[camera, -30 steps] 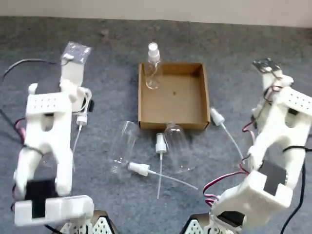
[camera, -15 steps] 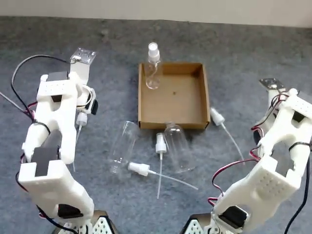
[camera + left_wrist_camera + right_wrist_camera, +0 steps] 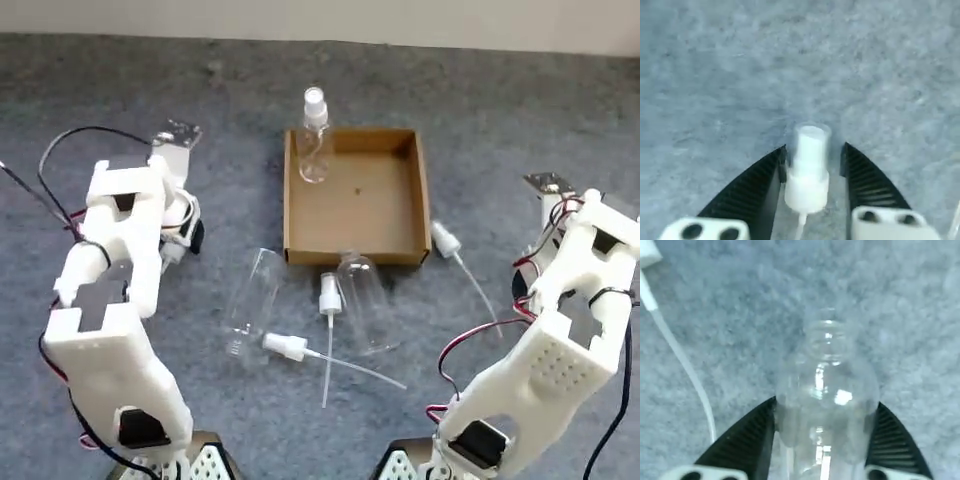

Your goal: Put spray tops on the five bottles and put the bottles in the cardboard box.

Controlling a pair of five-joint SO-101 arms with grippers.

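My left gripper point(image 3: 813, 150) is open low over the grey carpet, and its fingers flank a white spray top point(image 3: 807, 175) with a small gap on one side. In the high view that gripper point(image 3: 178, 245) sits left of the cardboard box point(image 3: 352, 257). On the right side of the carpet, my right gripper point(image 3: 825, 405) is part open around a clear uncapped bottle point(image 3: 826, 385). One capped bottle point(image 3: 313, 140) stands in the box's far left corner. Two open bottles point(image 3: 250, 300) point(image 3: 365, 300) lie in front of the box.
Two loose spray tops point(image 3: 329, 295) point(image 3: 285, 346) with long tubes lie between the lying bottles. Another spray top point(image 3: 445, 240) lies by the box's right front corner, and it shows as a spray top point(image 3: 647, 255) near my right gripper. Cables trail by both arms.
Both arms have unfolded and brought their wrists down toward the carpet, the left over the spray top and the right over the bottle. The box and loose parts have not moved.
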